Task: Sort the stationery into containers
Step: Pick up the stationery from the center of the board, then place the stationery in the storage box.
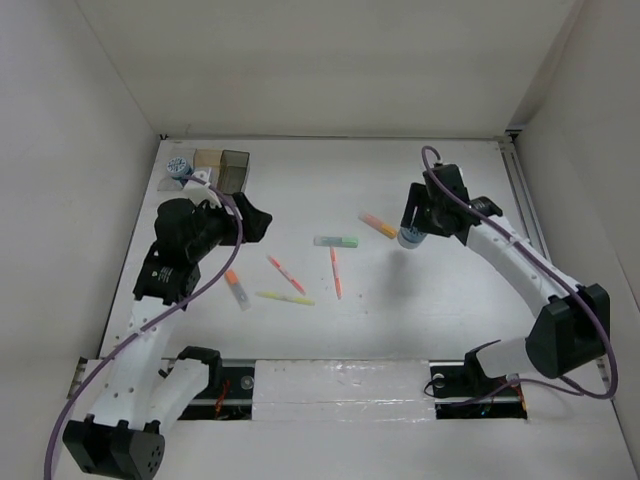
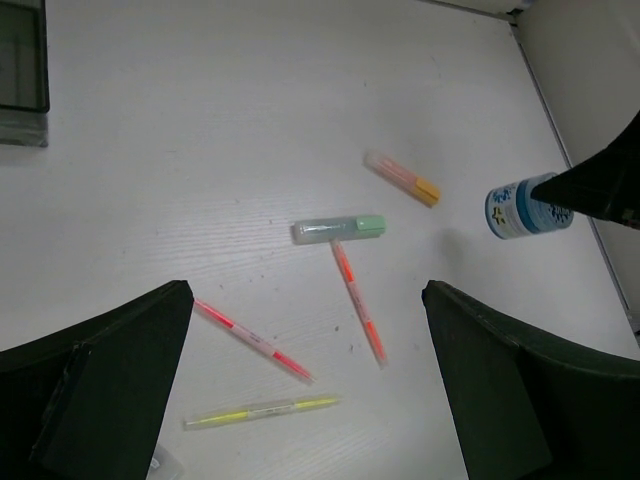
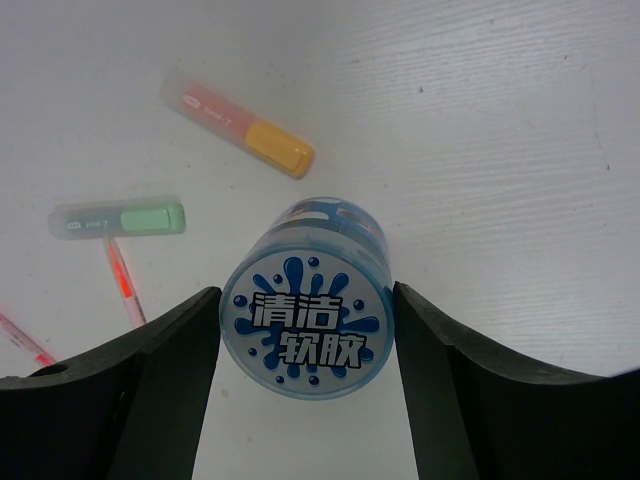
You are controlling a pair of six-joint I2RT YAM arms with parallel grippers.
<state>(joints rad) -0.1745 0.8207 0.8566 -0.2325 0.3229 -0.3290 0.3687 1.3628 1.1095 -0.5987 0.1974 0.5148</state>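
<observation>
My right gripper point(image 1: 411, 232) is shut on a round blue-and-white jar point(image 3: 308, 325), with a finger against each side, and holds it above the table. The jar also shows in the left wrist view point(image 2: 520, 207). My left gripper point(image 2: 305, 330) is open and empty above the pens. On the table lie a pink-and-yellow marker point(image 1: 378, 225), a green marker point(image 1: 336, 241), an orange pen point(image 1: 335, 272), a red pen point(image 1: 285, 275), a yellow pen point(image 1: 285, 298) and an orange-capped marker point(image 1: 237, 290). The row of bins, clear, amber point(image 1: 208, 160) and dark grey point(image 1: 235, 166), stands at the far left. A second jar point(image 1: 180, 167) sits in the clear bin.
White walls enclose the table on the left, back and right. A metal rail point(image 1: 522, 200) runs along the right edge. The left arm's body point(image 1: 185, 240) hangs just in front of the bins.
</observation>
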